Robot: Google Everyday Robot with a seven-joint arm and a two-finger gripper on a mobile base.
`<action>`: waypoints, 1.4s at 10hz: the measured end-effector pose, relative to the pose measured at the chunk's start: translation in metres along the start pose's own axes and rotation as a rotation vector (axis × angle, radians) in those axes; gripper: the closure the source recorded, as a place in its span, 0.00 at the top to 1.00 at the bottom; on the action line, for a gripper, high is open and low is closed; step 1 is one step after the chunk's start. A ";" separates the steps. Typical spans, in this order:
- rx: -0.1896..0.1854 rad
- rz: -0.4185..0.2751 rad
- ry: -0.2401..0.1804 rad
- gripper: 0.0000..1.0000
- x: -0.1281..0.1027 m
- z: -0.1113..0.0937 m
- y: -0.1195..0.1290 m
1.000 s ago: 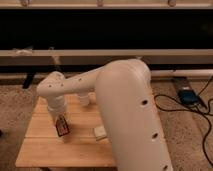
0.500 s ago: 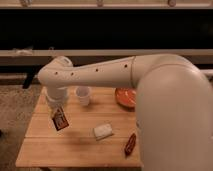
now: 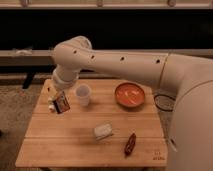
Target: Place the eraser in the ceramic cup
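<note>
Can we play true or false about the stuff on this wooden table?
1. The eraser is inside the ceramic cup. False: the gripper holds it beside the cup, outside it.
2. The orange bowl stands apart from the cup. True.
3. The pale block lies in the bowl. False: it lies on the table.
4. The dark red pointed thing lies near the table's front edge. True.

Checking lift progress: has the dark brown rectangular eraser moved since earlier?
Yes: the eraser, held in the pincer, sits higher against the small white ceramic cup, still left of it.
</note>
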 end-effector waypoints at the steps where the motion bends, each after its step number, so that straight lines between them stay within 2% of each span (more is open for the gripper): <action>1: -0.009 0.010 -0.027 0.00 -0.012 -0.002 -0.019; 3: -0.014 0.018 -0.035 0.00 -0.017 -0.001 -0.029; 9: -0.011 0.018 -0.032 0.00 -0.016 0.001 -0.030; 10: 0.006 0.018 -0.039 0.00 -0.018 0.001 -0.035; 14: 0.079 0.037 -0.059 0.00 -0.028 -0.002 -0.087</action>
